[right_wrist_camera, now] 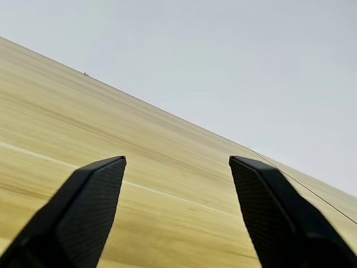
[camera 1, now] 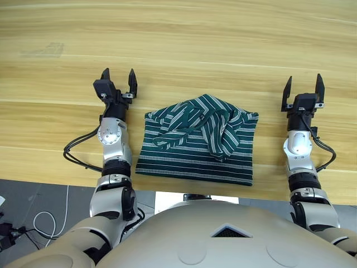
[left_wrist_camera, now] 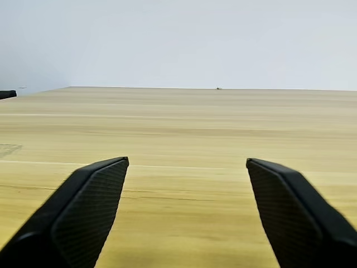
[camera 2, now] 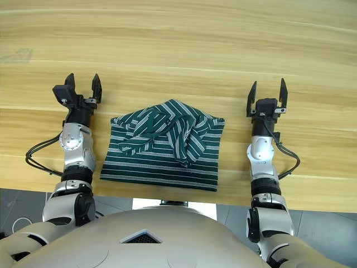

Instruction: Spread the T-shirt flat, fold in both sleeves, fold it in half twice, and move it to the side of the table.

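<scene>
left gripper point(camera 1: 118, 77): mine; jaws spread wide, nothing held. it sits over bare wood just beside the far left corner of the t-shirt point(camera 1: 195, 153), apart from the cloth. from its wrist, both fingers point(left_wrist_camera: 89, 212) frame open tabletop.

right gripper point(camera 1: 304, 84): mine; likewise spread and empty. it stands off the shirt's right side with a wider gap than the left, and its fingers point(right_wrist_camera: 92, 206) also point across bare wood.

t-shirt: dark green with white stripes. it lies between my two grippers, close to the near edge of the table point(camera 1: 195, 39). the near half is fairly smooth. the far half is bunched, with a twisted roll of cloth heaped across the middle. i cannot tell sleeves and collar apart in the heap.

table: pale wood, with much open surface beyond the shirt.

step in hand, by my judgement: spreading flat, not yet done; no folds begun.

handling notes:
- take one outer edge with each gripper, low and near the corners, rather than grabbing the central roll.
- pinch a single layer where possible, since catching two would keep the twist locked in.
- draw the sides apart and away from me, toward the open wood, so the hem does not slip off the near edge.
- check that both sleeves are free before any fold.
</scene>
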You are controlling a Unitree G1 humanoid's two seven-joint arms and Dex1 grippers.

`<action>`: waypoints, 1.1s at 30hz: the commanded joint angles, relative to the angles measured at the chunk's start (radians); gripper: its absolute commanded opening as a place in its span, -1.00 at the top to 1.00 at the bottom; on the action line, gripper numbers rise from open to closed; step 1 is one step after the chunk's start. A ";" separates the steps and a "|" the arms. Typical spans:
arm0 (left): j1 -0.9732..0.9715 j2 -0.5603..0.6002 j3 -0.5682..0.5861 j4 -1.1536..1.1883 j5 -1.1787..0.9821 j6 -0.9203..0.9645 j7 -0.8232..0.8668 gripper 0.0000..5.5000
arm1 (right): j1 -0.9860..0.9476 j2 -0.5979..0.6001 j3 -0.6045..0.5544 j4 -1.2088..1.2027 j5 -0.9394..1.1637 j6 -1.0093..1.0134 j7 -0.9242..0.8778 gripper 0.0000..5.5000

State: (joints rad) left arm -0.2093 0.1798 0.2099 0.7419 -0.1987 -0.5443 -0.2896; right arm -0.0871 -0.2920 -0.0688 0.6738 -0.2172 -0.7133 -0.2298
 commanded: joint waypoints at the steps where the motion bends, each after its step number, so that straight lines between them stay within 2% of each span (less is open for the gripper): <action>1: -0.010 0.001 0.010 0.004 -0.019 0.009 -0.022 -0.43 | 0.000 0.018 0.010 0.000 0.007 0.001 0.013 -0.24; 3: 0.019 0.005 0.003 -0.058 -0.073 -0.010 -0.129 -0.43 | 0.037 0.027 0.015 -0.068 0.027 -0.010 0.037 -0.24; 8: 0.288 0.013 -0.032 -0.551 -0.420 0.191 -0.446 -0.43 | 0.248 0.016 0.087 -0.448 0.096 0.043 0.192 -0.24; 13: 0.508 0.066 -0.109 -0.788 -0.494 0.271 -0.653 -0.43 | 0.433 -0.055 0.204 -0.760 0.147 0.132 0.397 -0.24; 18: 0.567 0.152 -0.164 -0.720 -0.303 0.208 -0.752 -0.43 | 0.542 -0.168 0.301 -0.915 0.171 0.173 0.592 -0.24; 23: 0.472 0.203 -0.180 -0.582 -0.187 0.169 -0.764 -0.43 | 0.597 -0.221 0.462 -0.926 0.138 0.162 0.737 -0.24; 33: 0.412 0.269 -0.233 -0.489 -0.109 0.117 -0.819 -0.43 | 0.549 -0.189 0.516 -0.779 0.043 0.140 0.726 -0.24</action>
State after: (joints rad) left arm 0.2019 0.4263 -0.0125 0.2605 -0.3169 -0.4191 -1.0887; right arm 0.4737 -0.4822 0.4438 -0.1185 -0.1636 -0.5666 0.5021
